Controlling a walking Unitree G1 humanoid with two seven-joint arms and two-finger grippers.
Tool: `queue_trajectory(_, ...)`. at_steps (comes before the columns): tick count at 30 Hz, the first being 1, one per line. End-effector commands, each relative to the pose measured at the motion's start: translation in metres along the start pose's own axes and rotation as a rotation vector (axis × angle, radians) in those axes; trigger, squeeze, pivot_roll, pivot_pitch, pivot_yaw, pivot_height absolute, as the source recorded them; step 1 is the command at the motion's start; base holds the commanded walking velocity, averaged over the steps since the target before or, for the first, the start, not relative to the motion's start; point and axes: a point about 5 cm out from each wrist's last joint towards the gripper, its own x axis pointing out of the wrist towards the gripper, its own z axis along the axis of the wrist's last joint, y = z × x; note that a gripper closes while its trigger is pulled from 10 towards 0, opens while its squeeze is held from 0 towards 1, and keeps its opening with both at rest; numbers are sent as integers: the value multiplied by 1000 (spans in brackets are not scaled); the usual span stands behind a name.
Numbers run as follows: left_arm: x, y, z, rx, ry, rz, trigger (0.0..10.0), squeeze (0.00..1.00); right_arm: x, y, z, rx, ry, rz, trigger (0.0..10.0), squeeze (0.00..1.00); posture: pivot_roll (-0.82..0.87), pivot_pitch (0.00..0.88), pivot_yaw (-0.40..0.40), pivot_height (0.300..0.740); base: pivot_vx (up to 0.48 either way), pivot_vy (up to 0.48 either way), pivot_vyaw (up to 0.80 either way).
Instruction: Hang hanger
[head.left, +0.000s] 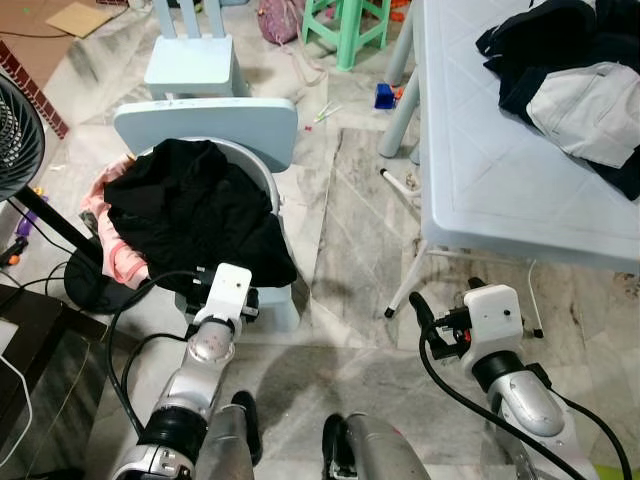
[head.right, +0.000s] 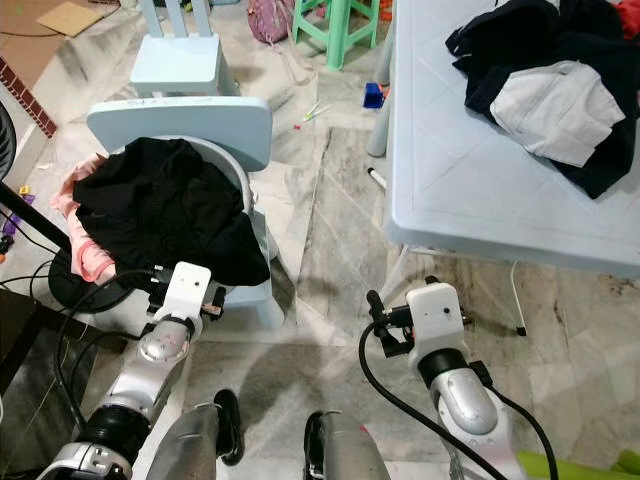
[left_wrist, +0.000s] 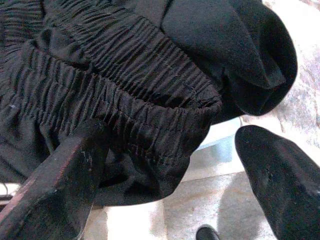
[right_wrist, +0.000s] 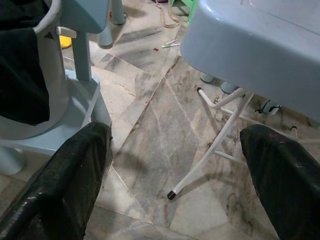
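The left end effector (left_wrist: 165, 165) is wide open, right up against the black clothes (head.left: 190, 210) heaped on the blue chair (head.left: 205, 120), likely to dig in the pile. The right end effector (right_wrist: 175, 170) is wide open too, over the bare floor (head.left: 350, 230) near the desk (head.left: 480, 160), holding nothing. I see no hanger. Far right, more clothes (head.left: 575, 80) lie on the desk.
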Motion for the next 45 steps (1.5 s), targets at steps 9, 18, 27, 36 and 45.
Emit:
queue_trajectory(9,6,7,-12,-1,34,27,10000,0,-9,-5,2,-11,9,-5,10000,0,-199,273,-91,740,0,0,0)
queue_trajectory(18,8,12,-13,-3,19,59,0,0,-7,-6,1,-17,9,-7,10000,0,-197,267,-89,740,0,0,0)
queue_trajectory(27,11,14,-10,1,-6,81,0,0,-3,-7,3,-25,1,-9,10000,0,-195,250,-91,740,0,0,0)
queue_trajectory(36,13,16,-9,6,-11,105,0,0,0,-9,4,-33,-7,-12,10000,0,-197,238,-92,740,0,0,0)
queue_trajectory(45,15,19,-5,20,-30,125,0,0,6,-11,5,-43,-18,-17,10000,0,-190,212,-93,740,0,0,0)
